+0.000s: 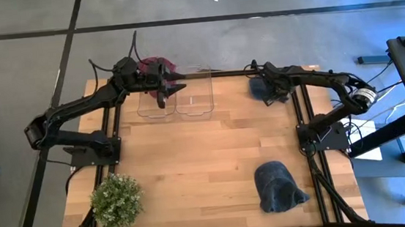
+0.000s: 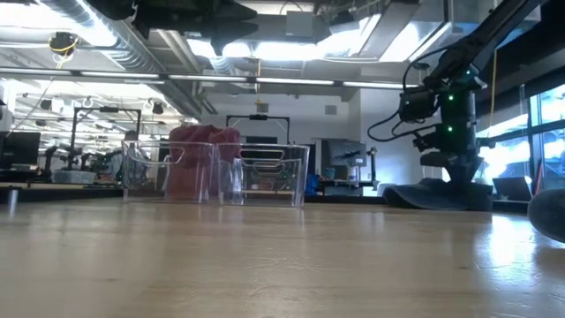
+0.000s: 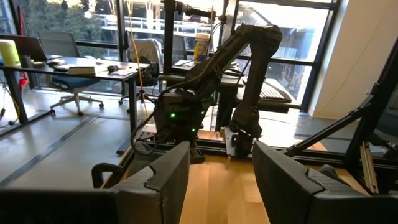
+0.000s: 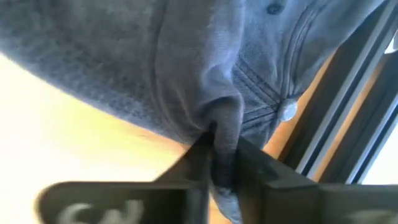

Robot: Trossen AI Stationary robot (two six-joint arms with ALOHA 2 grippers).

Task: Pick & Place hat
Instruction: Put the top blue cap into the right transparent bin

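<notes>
Tabletop (image 1: 192,166): light wood, both arms reaching toward its far edge. Landmark used below: the pair of clear bins (image 1: 176,101) standing side by side at the far edge.

Second grey hat (image 1: 279,188): lies well apart from the clear bins, toward the near right corner of the tabletop. Untouched, no end effector near it.

Potted plant (image 1: 116,200): near left corner, well apart from the bins. Not involved.

Clear bins: only the right-hand one looks empty in the low view. A dark red hat (image 1: 155,65) sits in the left-hand bin, sticking up out of its top; in the low view it shows through the bin walls.

Grey hat (image 1: 259,88): on the tabletop to the right of the bins, near the far edge. This is the item in hand.

Right end effector (image 4: 219,163): closed on a pinched fold of the grey hat's fabric, fingers nearly together with cloth between them. In the low view the hat lies flat on the wood, so the lift appears not yet begun.

Left end effector (image 3: 217,177): fingers apart, holding nothing, hovering over the left-hand bin.

Progress, my estimate: the grey hat is grasped, not placed. Remaining: lift, carry to the bins, release. The second grey hat by the near right corner is still to be handled.
</notes>
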